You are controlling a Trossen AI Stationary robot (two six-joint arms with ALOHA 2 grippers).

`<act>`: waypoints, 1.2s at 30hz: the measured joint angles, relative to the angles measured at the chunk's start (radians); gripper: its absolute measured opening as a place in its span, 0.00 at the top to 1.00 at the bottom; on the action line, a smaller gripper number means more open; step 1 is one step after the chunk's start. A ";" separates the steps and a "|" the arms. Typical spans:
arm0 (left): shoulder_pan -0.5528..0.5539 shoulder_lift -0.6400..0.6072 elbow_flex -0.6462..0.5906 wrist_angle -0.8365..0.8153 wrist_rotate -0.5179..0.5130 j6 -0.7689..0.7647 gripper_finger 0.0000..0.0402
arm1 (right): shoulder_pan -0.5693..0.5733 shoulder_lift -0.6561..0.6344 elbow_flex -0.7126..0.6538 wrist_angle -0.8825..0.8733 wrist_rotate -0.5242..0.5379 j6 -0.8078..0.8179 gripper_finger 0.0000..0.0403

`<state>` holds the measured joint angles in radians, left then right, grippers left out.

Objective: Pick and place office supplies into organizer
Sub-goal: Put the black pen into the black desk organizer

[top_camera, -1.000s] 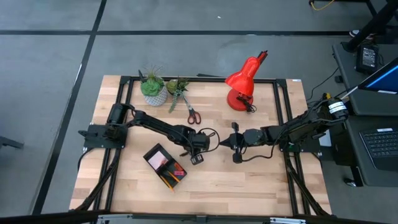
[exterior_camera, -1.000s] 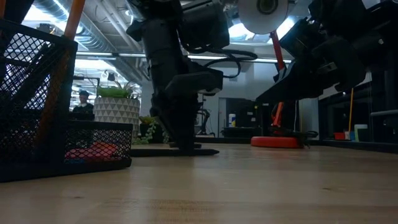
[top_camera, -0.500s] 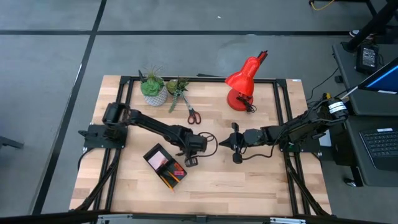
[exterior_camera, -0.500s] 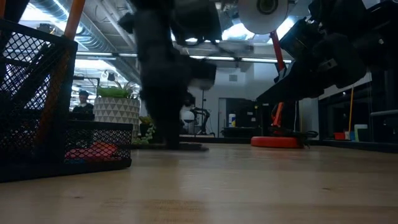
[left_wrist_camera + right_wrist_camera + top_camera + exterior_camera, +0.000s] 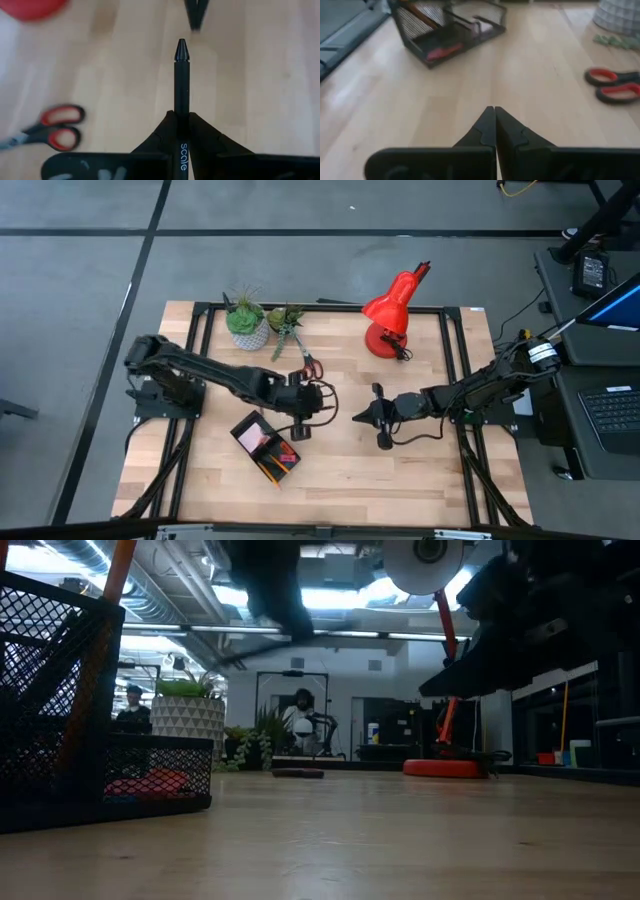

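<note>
Change: since a second ago the left gripper [image 5: 298, 430] has risen nearly straight up from the table, carrying a pen.
High view: organizer sits near the table's front-left part; scissors [image 5: 309, 365] lie toward the back edge by the plants [image 5: 247, 320]; right gripper [image 5: 362, 417] waits mid-table.
Low view: organizer [image 5: 90, 730] stands close by, a red item inside.
Left wrist view: fingers clamped on the pen [image 5: 181, 90], held lengthwise, likely for lowering in.
Right wrist view: fingers [image 5: 482, 129] pressed together, empty.
</note>
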<state>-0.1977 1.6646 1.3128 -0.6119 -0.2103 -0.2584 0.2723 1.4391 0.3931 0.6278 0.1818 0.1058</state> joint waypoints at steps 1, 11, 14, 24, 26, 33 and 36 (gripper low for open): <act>-0.008 -0.020 0.000 0.004 -0.013 0.007 0.95 | 0.008 0.000 0.000 0.011 0.000 -0.002 1.00; -0.151 -0.118 0.001 0.009 -0.163 0.077 0.95 | 0.074 0.000 0.000 0.067 -0.001 -0.004 1.00; -0.200 -0.122 0.000 0.011 -0.206 0.074 0.95 | 0.089 0.000 0.003 0.084 -0.001 -0.004 1.00; -0.273 -0.224 -0.234 0.264 -0.184 0.059 0.95 | 0.120 0.000 0.052 0.091 0.000 -0.008 1.00; -0.284 -0.270 -0.274 0.308 -0.186 0.063 0.95 | 0.126 0.000 0.059 0.091 0.000 -0.009 1.00; -0.343 -0.435 -0.404 0.398 -0.191 0.079 0.95 | 0.126 0.000 0.064 0.091 0.000 -0.004 1.00; -0.382 -0.482 -0.488 0.484 -0.189 0.083 0.95 | 0.126 0.000 0.064 0.095 0.000 -0.003 1.00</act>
<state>-0.5800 1.1824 0.8244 -0.1276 -0.3993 -0.1754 0.3981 1.4391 0.4572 0.7225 0.1822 0.1028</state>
